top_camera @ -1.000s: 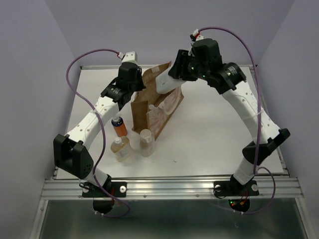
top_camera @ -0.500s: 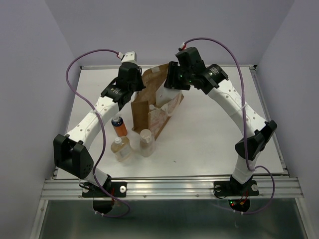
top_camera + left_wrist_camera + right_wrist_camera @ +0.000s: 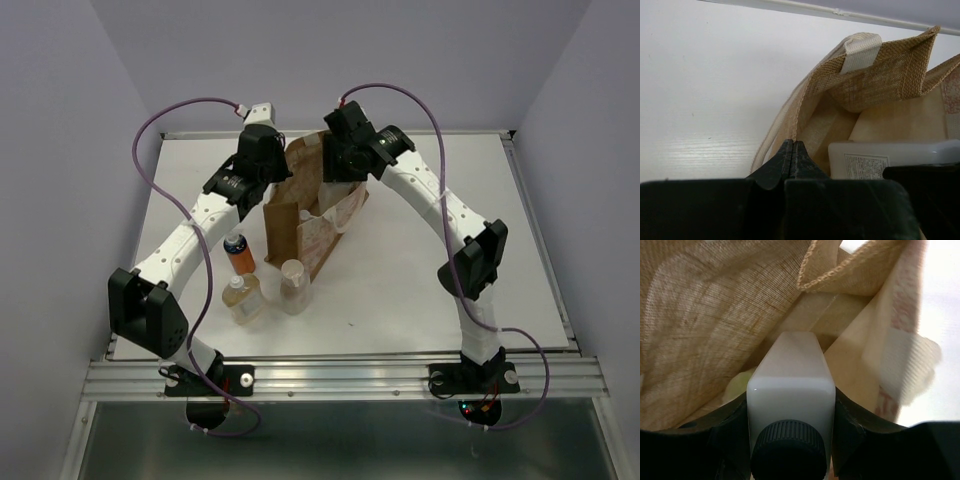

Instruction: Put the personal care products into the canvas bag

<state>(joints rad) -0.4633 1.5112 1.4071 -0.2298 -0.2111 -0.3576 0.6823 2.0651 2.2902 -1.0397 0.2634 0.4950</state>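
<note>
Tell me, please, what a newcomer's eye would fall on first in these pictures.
A tall brown bag stands centrally, the right claw holding a white bottle with a black cap inside its mouth. The left claw pinches the bag's rim. Left of the bag stand an orange bottle, an amber bottle and a beige bottle.

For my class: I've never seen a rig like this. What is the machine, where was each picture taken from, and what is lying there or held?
Two robot arms are bolted to a table. One picture looks down from above; the other two come from cameras on each wrist. The left gripper pinches the canvas bag at its rim. The right gripper holds a white bottle with a black cap in the bag's mouth. An orange bottle, an amber bottle and a beige bottle stand beside it.
</note>
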